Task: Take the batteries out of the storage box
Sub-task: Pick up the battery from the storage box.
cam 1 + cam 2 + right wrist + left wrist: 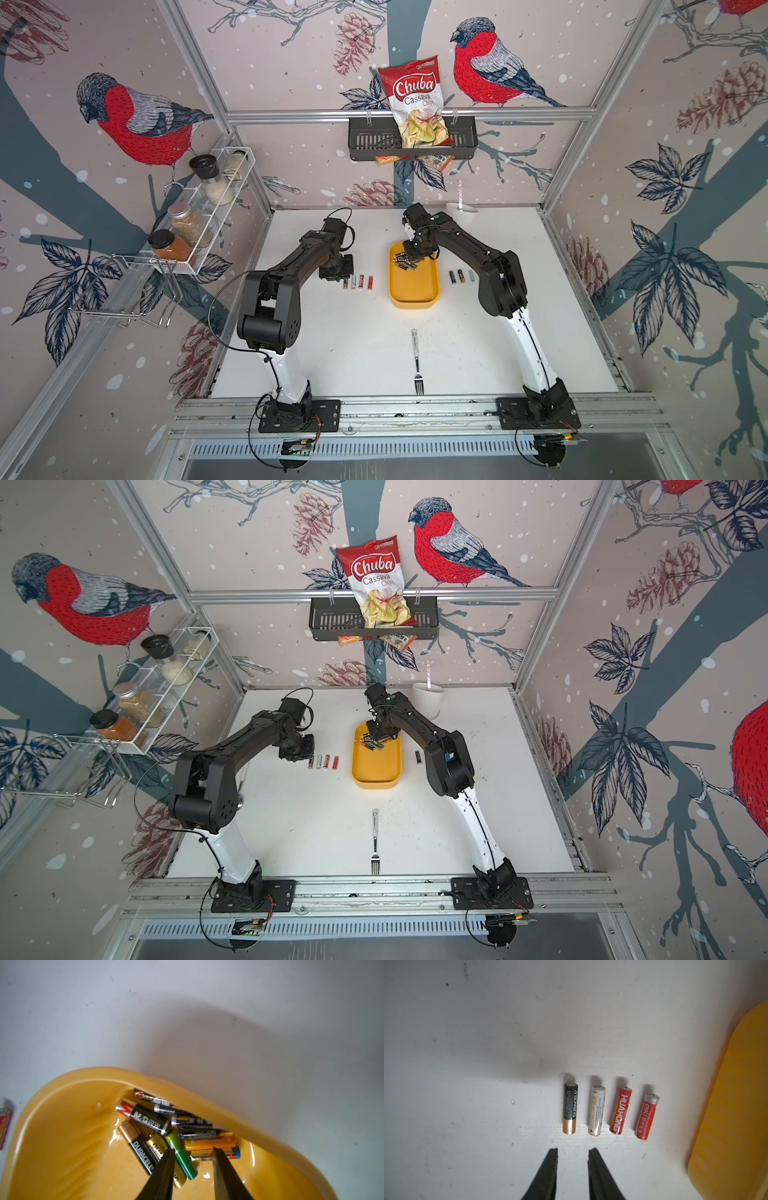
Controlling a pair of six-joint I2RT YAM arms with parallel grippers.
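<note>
fig. my left gripper (pixel 573 1149) hovers just short of a row of four batteries (pixel 597 1110) lying side by side on the white table (pixel 467 1084). its jaws are apart with nothing between them. in a top view this row lies left of the yellow storage box (pixel 414 304), and three cells (pixel 460 276) lie to its right. my right gripper (pixel 194 1149) hangs over the box's far end, jaws apart and clamped on nothing. a green cell (pixel 182 1157) shows between its fingers, part of the heap of batteries (pixel 149 1119) against the far wall.
</note>
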